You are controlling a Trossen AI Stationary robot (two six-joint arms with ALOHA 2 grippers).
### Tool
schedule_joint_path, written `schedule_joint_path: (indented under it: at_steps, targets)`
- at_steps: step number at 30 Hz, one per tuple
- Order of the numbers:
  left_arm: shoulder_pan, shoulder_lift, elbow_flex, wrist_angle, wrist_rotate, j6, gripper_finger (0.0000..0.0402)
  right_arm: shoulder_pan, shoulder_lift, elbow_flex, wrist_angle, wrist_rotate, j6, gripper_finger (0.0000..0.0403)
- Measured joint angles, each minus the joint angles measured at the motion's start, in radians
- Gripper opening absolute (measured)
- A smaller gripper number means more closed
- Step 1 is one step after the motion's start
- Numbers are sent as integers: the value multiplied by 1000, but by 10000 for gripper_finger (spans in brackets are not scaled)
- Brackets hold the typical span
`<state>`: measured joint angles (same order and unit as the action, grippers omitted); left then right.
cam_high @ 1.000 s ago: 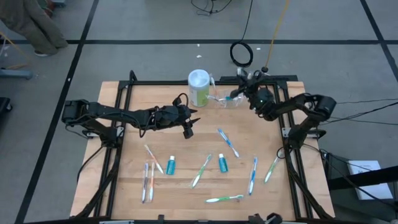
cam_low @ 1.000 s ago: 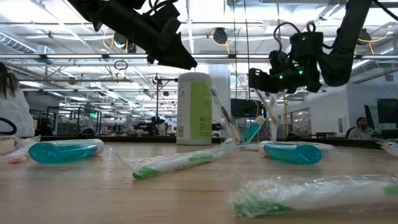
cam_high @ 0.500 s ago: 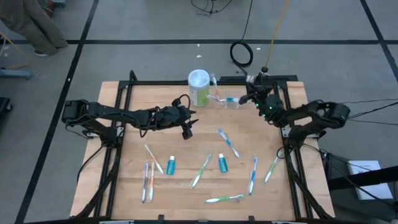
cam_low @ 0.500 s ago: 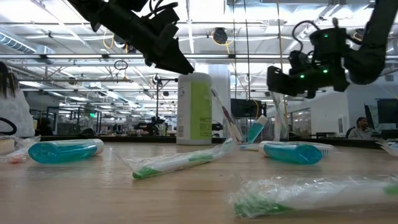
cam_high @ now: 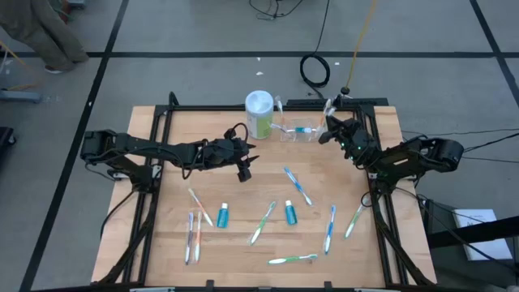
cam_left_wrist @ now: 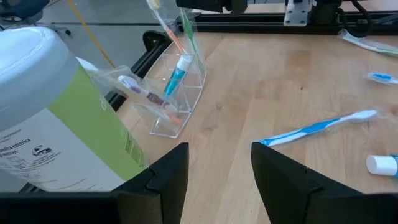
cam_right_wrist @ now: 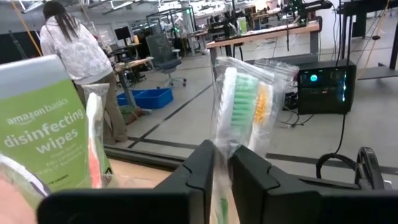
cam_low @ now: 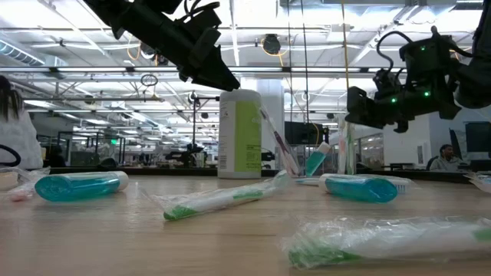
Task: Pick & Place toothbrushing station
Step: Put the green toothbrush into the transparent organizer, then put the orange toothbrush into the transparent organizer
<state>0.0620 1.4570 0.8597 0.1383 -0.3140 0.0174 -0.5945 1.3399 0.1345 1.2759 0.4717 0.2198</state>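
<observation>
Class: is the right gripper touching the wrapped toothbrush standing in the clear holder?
Touching. The right wrist view shows the wrapped toothbrush squeezed between the right gripper's fingers, wrapper against both.

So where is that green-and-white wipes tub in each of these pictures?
High view: the wipes tub stands at the table's far edge, near the middle.
Low view: it stands upright in the middle, far across the table.
Left wrist view: it fills the left side, close up.
Right wrist view: its label shows at the left.
Shared landmark: the clear toothbrush holder right beside it.
</observation>
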Motion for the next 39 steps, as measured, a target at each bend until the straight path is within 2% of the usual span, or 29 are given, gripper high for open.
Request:
schedule_joint_path:
  at_steps: [4,8,13,18,21,26,32,39]
  targets:
    - [0,0,0,2,1,0,177,0,0,0,-32,-16,2,77]
    - [0,0,0,2,1,0,177,1,0,-1,-93,-113,-21,125]
    - [0,0,0,1,1,-21,177,7,-6,-1,-148,-105,-44,182]
    - [0,0,0,-6,1,-73,177,7,-47,-1,-185,-105,-68,215]
    - [0,0,0,-16,1,-80,177,7,-91,-1,-228,-97,-105,224]
    - [0,0,0,-38,1,-141,177,7,-182,-1,-392,1,-188,225]
    - [0,0,0,-151,1,-177,177,10,-282,-1,-544,-83,-172,225]
    - [2,-15,0,-406,27,-293,177,103,-383,0,-584,-81,-235,220]
